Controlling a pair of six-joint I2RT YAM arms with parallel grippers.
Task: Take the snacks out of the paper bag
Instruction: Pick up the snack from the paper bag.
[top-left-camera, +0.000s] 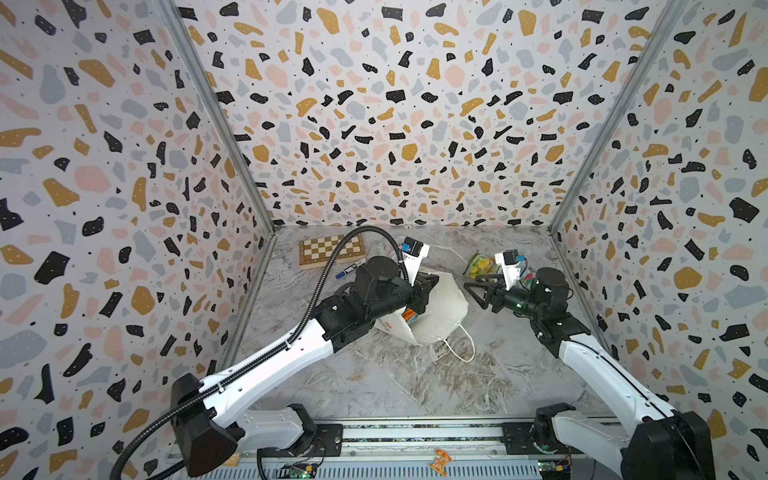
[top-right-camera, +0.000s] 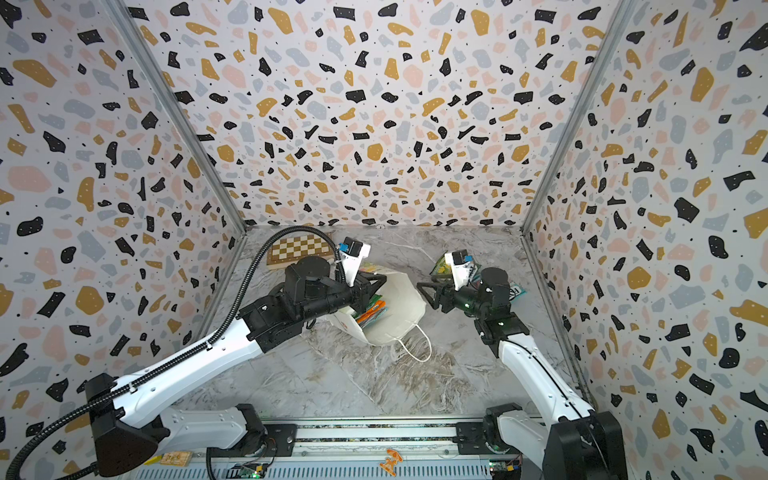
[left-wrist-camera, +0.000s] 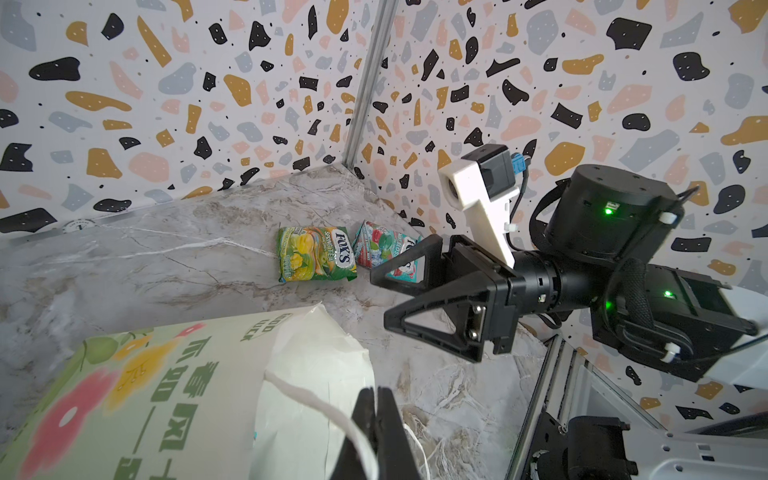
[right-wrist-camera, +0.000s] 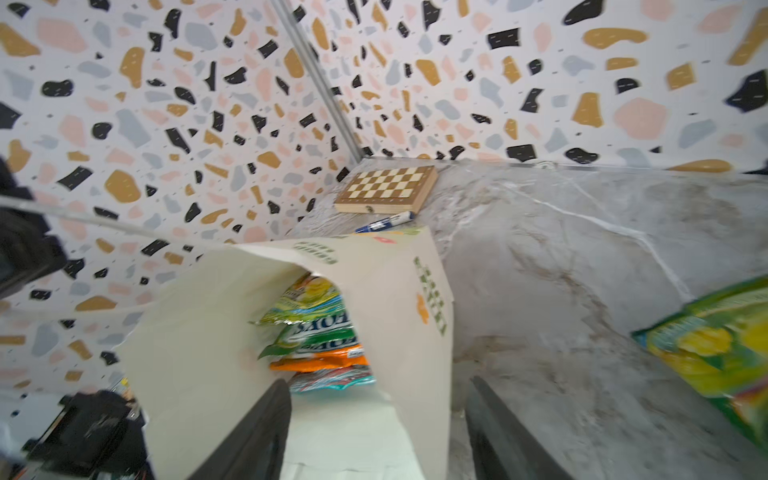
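1. Right hand (left-wrist-camera: 379, 300) hangs just outside the mouth of the paper bag (right-wrist-camera: 199, 353), jaws spread wide with nothing between them, aimed at the opening.
2. Left hand (left-wrist-camera: 376, 399) is clamped tight at the bag's rim, with the white cord handle (left-wrist-camera: 303, 397) running in at its fingertips. It appears to pinch the bag there and hold the mouth up.
3. My reading of the step in hand is reaching in for the next packet. Enter straight along the bag's length, take one packet by its nearest edge, and close on the crimped seam, not the glossy face.
4. Left hand should hold the rim steady, because sagging paper would fold across the entry.
5. Draw out slowly, so neighbouring packets are not dragged along and the bag does not slide on the desk (top-left-camera: 395, 374).
6. Four snacks show inside the bag, stacked together: a green-yellow packet (right-wrist-camera: 311, 299), a green packet (right-wrist-camera: 316, 336), an orange packet (right-wrist-camera: 324, 361) and a teal packet (right-wrist-camera: 332, 380). Anything behind them is hidden.
7. Already out on the desk, well apart from the bag, are a Spring Tea packet (left-wrist-camera: 316, 257) and a red-and-teal packet (left-wrist-camera: 378, 245), lying just beside each other.
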